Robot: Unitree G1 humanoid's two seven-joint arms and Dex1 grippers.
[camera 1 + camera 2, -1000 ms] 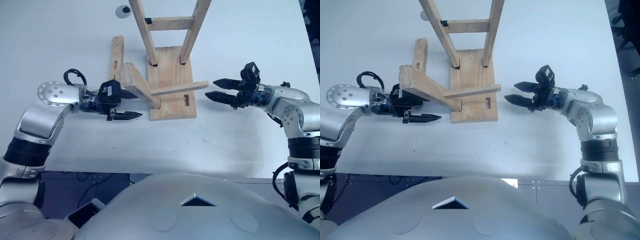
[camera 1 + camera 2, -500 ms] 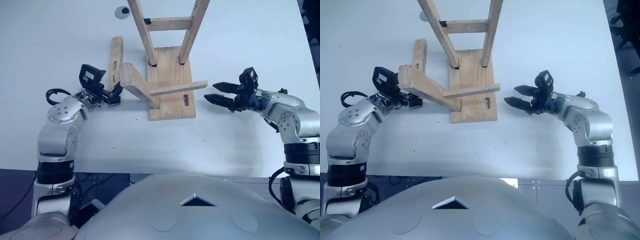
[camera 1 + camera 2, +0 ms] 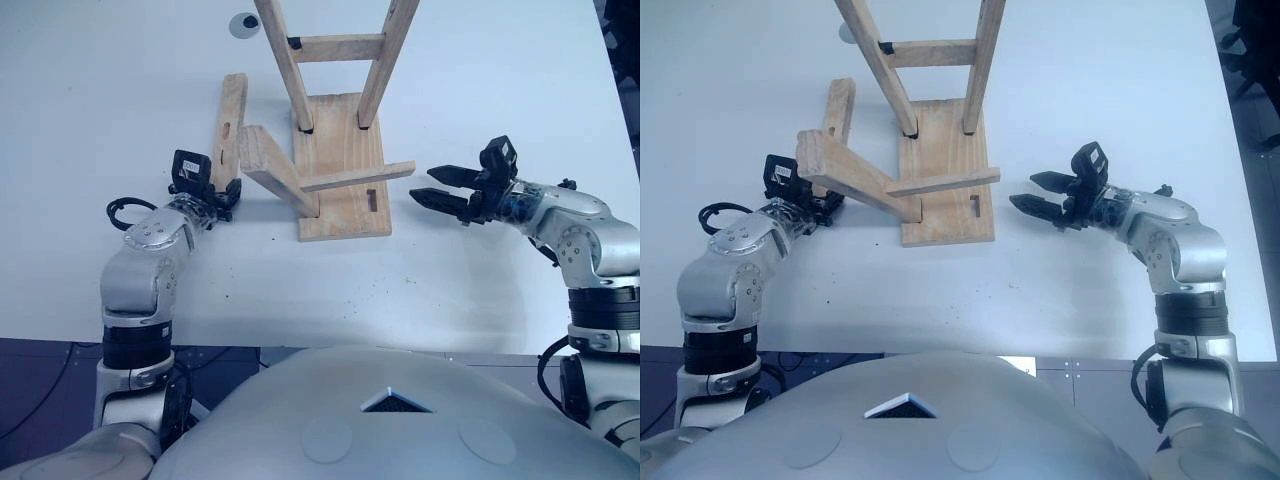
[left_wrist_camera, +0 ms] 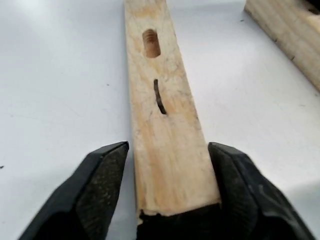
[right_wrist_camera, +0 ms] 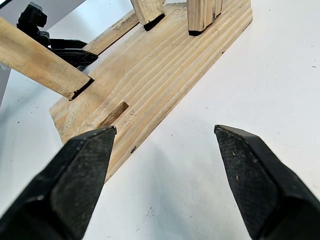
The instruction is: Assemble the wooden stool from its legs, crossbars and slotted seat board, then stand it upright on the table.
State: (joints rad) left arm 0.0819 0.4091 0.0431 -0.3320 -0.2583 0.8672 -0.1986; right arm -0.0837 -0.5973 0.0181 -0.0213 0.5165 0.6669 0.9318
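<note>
The slotted seat board lies flat near the middle of the white tabletop, its long sides running away from the robot. Two legs stand in its far slots, joined by a crossbar. A third leg leans left out of the near-left slot, and a second crossbar juts from it across the board, past its right edge. The near-right slot is open. A loose leg lies flat just left of the board, parallel to its left edge. The left gripper sits at this leg's near end, jaws spread around it – one finger against the wood, a thin strip of tabletop showing beside the other. The right gripper hovers off the board's right edge, jaws wide apart and pointing at it, holding nothing – bare tabletop lies between them. A broad white stretch runs from the board's near edge to the tabletop's front edge.
</note>
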